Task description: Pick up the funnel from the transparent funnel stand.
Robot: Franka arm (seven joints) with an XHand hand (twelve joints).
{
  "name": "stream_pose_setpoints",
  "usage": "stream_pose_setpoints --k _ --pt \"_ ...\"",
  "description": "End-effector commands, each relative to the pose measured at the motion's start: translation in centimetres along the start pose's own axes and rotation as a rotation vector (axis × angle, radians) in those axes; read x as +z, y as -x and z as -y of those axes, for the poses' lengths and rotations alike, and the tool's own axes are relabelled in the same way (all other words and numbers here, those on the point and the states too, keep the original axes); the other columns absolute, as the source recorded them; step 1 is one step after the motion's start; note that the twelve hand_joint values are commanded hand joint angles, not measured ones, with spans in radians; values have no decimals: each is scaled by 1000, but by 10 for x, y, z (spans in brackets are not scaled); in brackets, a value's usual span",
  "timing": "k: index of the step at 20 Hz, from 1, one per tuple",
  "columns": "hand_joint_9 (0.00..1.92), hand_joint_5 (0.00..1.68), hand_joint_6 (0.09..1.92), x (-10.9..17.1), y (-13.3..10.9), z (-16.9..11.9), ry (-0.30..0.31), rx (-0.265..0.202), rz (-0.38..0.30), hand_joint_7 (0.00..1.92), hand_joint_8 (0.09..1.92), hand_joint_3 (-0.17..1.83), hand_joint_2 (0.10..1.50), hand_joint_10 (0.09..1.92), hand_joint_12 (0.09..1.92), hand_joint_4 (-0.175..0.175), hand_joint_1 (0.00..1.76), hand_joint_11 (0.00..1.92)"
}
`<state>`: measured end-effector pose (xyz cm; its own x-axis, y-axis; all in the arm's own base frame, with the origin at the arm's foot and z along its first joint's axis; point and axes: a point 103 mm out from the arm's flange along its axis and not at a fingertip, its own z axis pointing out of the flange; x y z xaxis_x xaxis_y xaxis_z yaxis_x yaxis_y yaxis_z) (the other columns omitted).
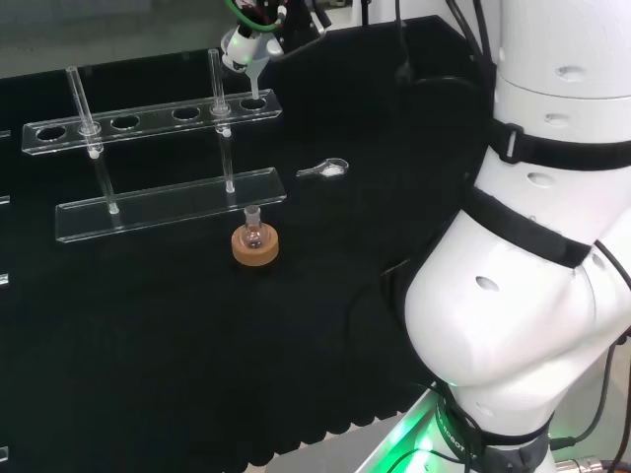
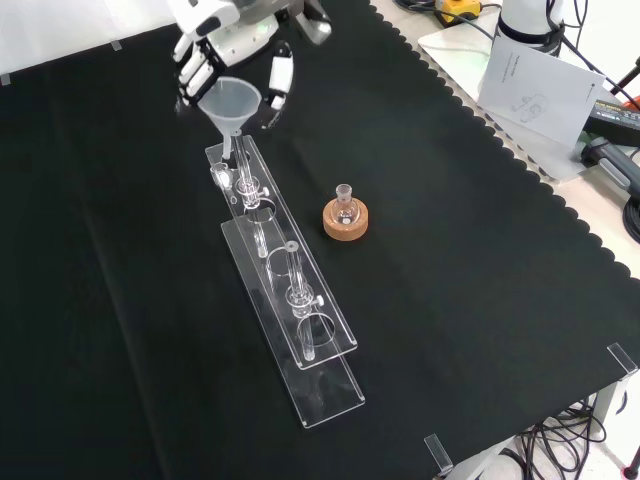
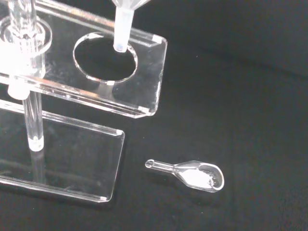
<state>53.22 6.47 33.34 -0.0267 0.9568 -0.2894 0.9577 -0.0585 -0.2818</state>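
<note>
Black cloth point(image 2: 450, 300) with scalloped edge over bench; cables point(image 2: 620, 200), papers point(image 2: 535, 85) beyond.

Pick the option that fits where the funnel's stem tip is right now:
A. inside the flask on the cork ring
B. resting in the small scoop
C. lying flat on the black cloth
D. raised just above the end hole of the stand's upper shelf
D: the wrist view shows the funnel stem tip hanging just over the end hole of the funnel stand, while the hand is curled round its cone.

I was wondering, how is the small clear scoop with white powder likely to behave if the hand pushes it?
The scoop looks thin and small, so probably light; it would likely slide on the black cloth rather than roll, since it lies flat. Its open bowl holds loose white powder, which a nudge or tilt could well spill.
</note>
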Motion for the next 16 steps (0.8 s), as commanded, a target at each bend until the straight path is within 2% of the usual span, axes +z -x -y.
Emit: stream_pose_setpoints --k 1,7,16 --pt "1015 543 87 -15 9 41 14 25 10 639 735 429 830 601 1279 -43 680 557" --pt "1017 567 87 -22 7 79 26 43 21 658 737 436 826 601 1276 -43 681 558" --pt "1012 579 87 -10 0 127 18 59 31 665 733 446 821 598 1274 -43 678 558"
